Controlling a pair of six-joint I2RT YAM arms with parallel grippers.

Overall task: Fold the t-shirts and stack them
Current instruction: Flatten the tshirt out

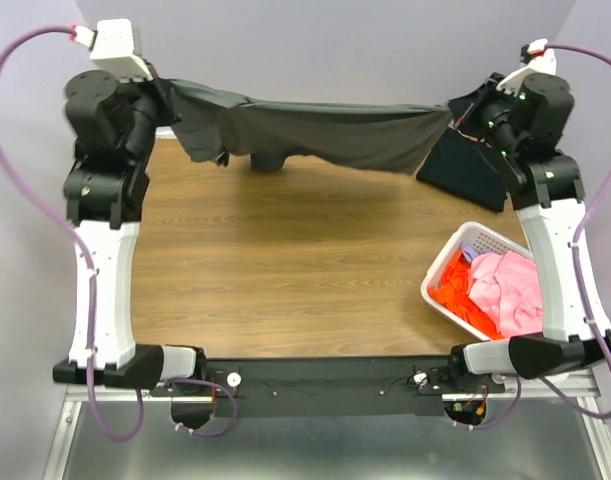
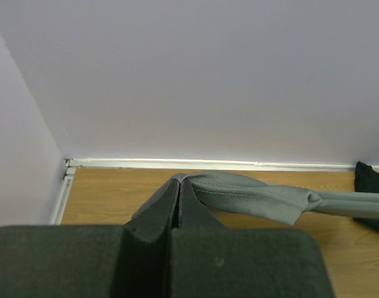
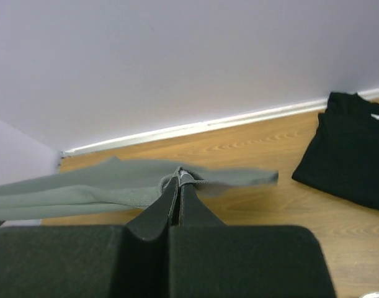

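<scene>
The dark grey t-shirt (image 1: 325, 128) hangs stretched in the air between both grippers, above the far edge of the table. My left gripper (image 1: 168, 88) is shut on its left end; the pinched hem shows in the left wrist view (image 2: 251, 195) at the closed gripper (image 2: 178, 181). My right gripper (image 1: 455, 112) is shut on its right end; the cloth shows in the right wrist view (image 3: 84, 186) at the closed gripper (image 3: 180, 174). A folded black t-shirt (image 1: 467, 165) lies at the far right, and it shows in the right wrist view (image 3: 350, 152) too. Orange (image 1: 463, 295) and pink (image 1: 510, 290) shirts lie in the basket.
A white slatted basket (image 1: 477, 238) stands at the right, near the right arm. The wooden table (image 1: 285, 270) meets a pale wall at its far edge (image 2: 208, 163). A black rail runs along the near edge.
</scene>
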